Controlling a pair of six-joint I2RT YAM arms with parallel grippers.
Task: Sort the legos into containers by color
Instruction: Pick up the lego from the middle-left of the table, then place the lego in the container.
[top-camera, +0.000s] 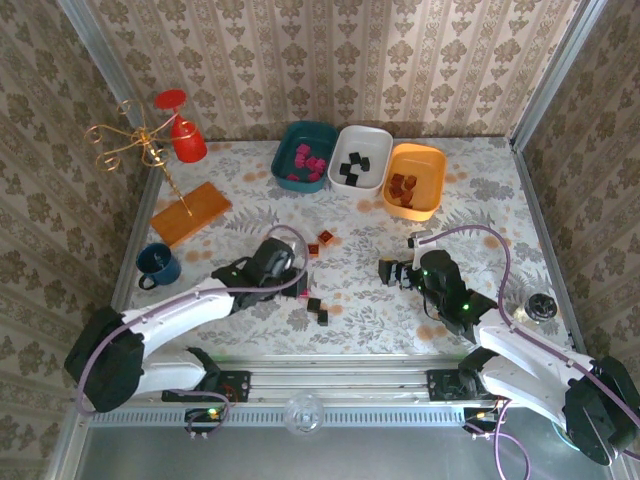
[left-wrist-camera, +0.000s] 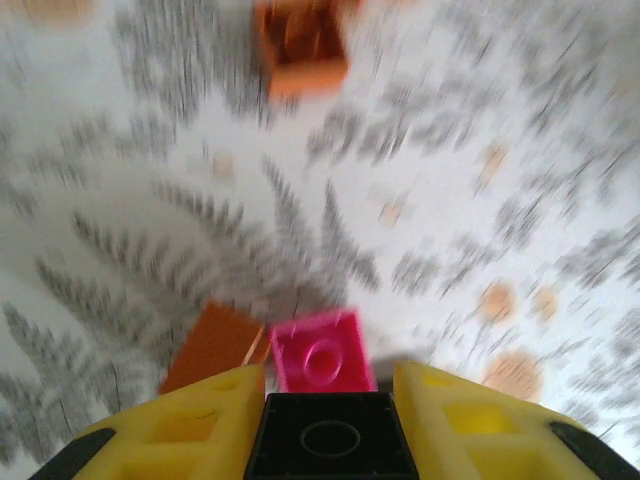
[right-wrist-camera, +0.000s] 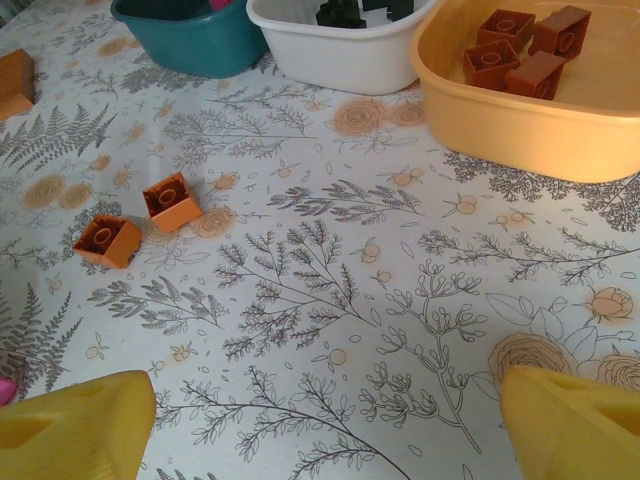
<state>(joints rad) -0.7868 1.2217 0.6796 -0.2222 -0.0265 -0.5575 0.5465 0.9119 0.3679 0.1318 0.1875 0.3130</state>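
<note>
Left gripper (left-wrist-camera: 330, 400) is low over the table's middle, its yellow fingers (left-wrist-camera: 200, 420) clamped on a black lego (left-wrist-camera: 330, 448). The wrist view is blurred, but we make out a pink lego (left-wrist-camera: 320, 352) touching the black one's far edge, an orange lego (left-wrist-camera: 215, 345) just left of it, and another orange lego (left-wrist-camera: 300, 45) further ahead. Right gripper (right-wrist-camera: 320, 400) hovers over bare tablecloth (right-wrist-camera: 330, 300), spread wide with nothing between its fingers (right-wrist-camera: 80, 415). Ahead and to its left we note the two orange legos, close together but apart. From above, two loose black legos (top-camera: 317, 311) lie touching near the left gripper (top-camera: 300, 283). At the far side the three trays stand in a row: teal tray (top-camera: 285, 140) holding pink legos (top-camera: 305, 163), white tray (top-camera: 378, 135) holding black legos (top-camera: 355, 167), orange tray (top-camera: 437, 175) holding brown legos (top-camera: 402, 188).
</note>
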